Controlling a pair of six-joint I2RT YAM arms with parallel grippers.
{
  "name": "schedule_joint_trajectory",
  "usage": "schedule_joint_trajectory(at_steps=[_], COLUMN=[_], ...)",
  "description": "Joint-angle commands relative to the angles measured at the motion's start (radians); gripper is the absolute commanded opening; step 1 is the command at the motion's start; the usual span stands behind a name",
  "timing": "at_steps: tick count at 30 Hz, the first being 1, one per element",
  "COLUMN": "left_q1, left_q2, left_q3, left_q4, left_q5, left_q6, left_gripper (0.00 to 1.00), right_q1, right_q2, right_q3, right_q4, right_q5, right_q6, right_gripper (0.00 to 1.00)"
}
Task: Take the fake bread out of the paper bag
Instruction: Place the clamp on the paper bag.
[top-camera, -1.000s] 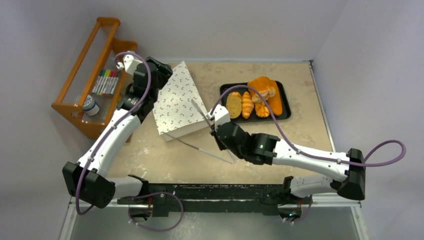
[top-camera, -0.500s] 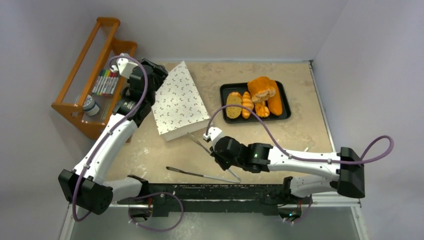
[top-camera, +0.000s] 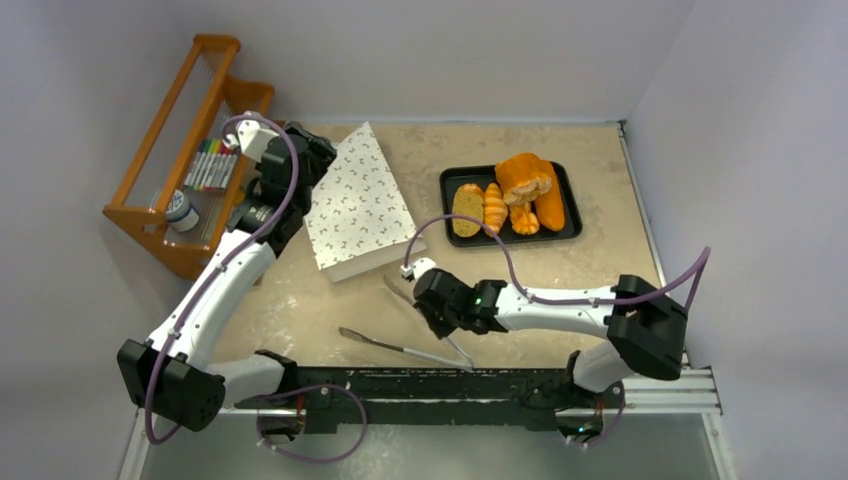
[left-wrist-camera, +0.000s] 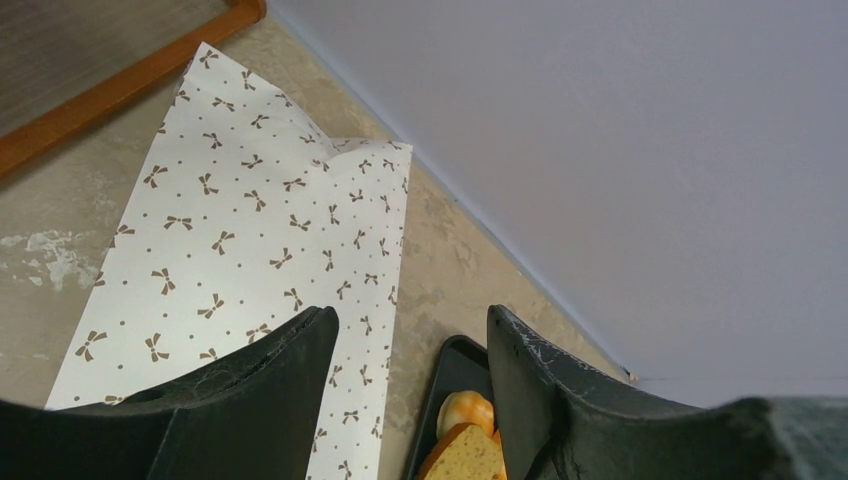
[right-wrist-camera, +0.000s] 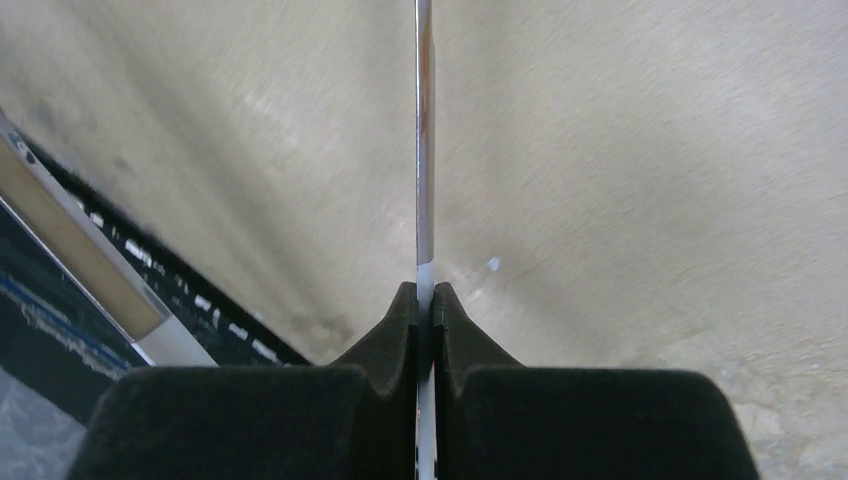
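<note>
The white paper bag with small brown bow marks lies flat at the table's back left; it also shows in the left wrist view. The fake bread, several orange and tan pieces, sits on a black tray to the right of the bag. My left gripper is open and empty over the bag's far-left edge, with bread visible between its fingers. My right gripper is shut on one arm of metal tongs, near the table's front; the thin arm runs out from its pads.
A wooden rack with markers and a small jar stands at the left beside the left arm. The black mounting rail runs along the table's near edge, just below the tongs.
My right gripper has drawn the tongs away from the bag's near edge toward the table's front, and its arm has folded back. The left gripper shifted slightly at the bag's far corner.
</note>
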Motion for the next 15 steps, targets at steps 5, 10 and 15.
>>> schedule_joint_trajectory(at_steps=[5,10,15], left_q1=[0.004,0.004,0.004], left_q2=[-0.037,-0.04,-0.041], left_q3=[-0.024,-0.029,-0.031], left_q4=[0.045,0.047,0.048], left_q5=[0.004,0.006,0.007], left_q6=[0.022,0.022,0.024], left_gripper=[0.57,0.58,0.57], right_q1=[-0.111,-0.138,-0.169], right_q2=[0.047,0.098,0.096], right_q3=[0.06,0.101,0.115], right_q4=[0.095,0.105,0.109], right_q5=[-0.021,-0.008,-0.002], right_q6=[-0.013,-0.022,-0.028], right_gripper=[0.0,0.0,0.0])
